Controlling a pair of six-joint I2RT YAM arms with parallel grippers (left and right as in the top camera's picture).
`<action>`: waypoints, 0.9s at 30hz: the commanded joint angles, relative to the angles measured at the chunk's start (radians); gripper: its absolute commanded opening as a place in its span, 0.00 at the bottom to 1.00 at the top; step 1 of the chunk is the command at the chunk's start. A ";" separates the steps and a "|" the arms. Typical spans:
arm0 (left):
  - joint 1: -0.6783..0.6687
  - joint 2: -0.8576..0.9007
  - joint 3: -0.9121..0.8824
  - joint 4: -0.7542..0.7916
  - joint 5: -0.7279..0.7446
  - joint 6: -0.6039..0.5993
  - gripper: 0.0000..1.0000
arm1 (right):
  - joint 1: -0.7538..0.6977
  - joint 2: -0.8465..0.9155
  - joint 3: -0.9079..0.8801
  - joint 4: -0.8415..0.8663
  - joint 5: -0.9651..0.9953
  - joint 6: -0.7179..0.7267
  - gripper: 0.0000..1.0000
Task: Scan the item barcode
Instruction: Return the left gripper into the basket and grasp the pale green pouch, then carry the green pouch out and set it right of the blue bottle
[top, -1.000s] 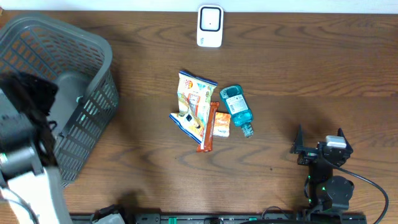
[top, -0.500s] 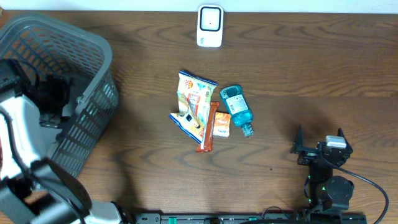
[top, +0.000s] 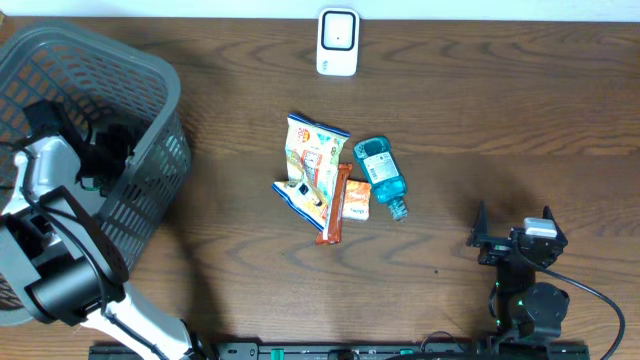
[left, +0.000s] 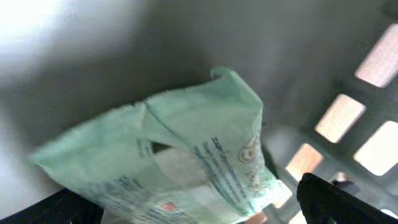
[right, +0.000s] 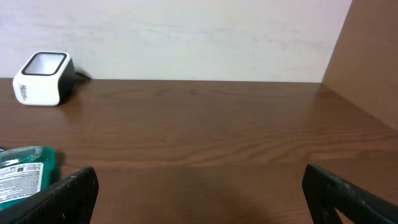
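Seeing my left gripper (left: 198, 204) wide over green pouch (left: 186, 168) in basket (top: 150, 185) — pouch axis diagonal, lower-left to upper-right; right gripper (right: 205, 196) wide, empty.

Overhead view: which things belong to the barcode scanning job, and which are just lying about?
Job: scanner, snack bag, orange bar, orange packet, blue bottle, green pouch in the basket, facing the open left claw.
Lying about: nothing.
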 joint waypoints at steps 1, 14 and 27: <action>-0.013 0.070 -0.007 0.009 -0.014 0.003 0.95 | 0.008 -0.003 -0.002 -0.004 -0.001 -0.012 0.99; -0.007 0.031 -0.007 -0.041 -0.133 0.166 0.07 | 0.008 -0.003 -0.002 -0.004 -0.001 -0.012 0.99; 0.016 -0.541 -0.007 -0.037 -0.256 0.225 0.07 | 0.008 -0.003 -0.002 -0.004 -0.001 -0.012 0.99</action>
